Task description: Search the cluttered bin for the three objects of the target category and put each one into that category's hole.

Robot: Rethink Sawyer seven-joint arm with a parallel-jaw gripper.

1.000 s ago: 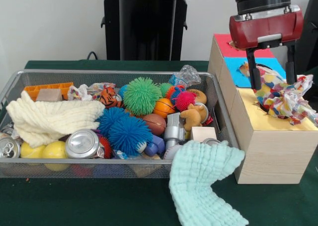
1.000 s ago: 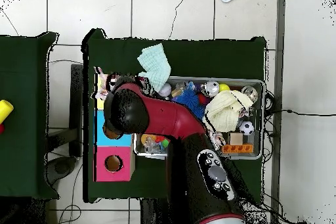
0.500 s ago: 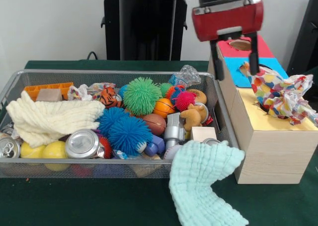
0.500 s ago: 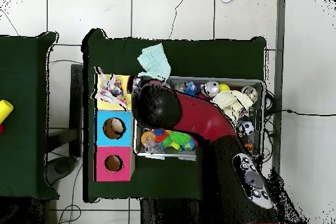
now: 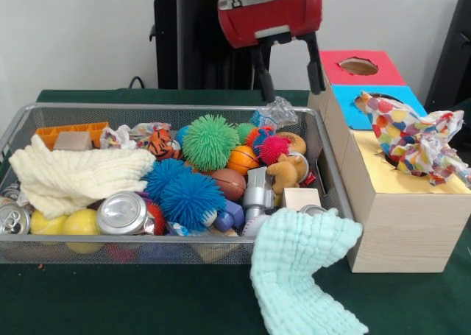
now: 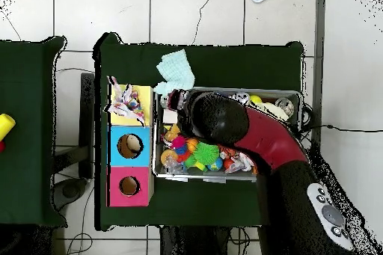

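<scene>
A multicoloured patterned cloth point(image 5: 416, 140) lies crumpled on the yellow end of the wooden box point(image 5: 401, 232), over its hole; from above, this cloth point(image 6: 126, 101) sits at the box's far end. A mint cloth point(image 5: 302, 276) hangs over the wire bin's front right corner. A cream knitted cloth point(image 5: 77, 174) lies in the bin's left part. My gripper point(image 5: 291, 77) hangs open and empty high above the bin's front right part. In the overhead view the red arm point(image 6: 254, 128) covers the gripper.
The wire bin point(image 5: 169, 108) holds spiky balls, a small basketball point(image 5: 241, 159), cans point(image 5: 121, 212), yellow balls, an orange tray and a toy tiger. The box's blue hole point(image 5: 377, 99) and red hole point(image 5: 358, 66) stand to my gripper's right in the front view.
My gripper has left the yellow end of the box and swung left in the front view and up to above the bin's front right. The patterned cloth has stayed on the box.
</scene>
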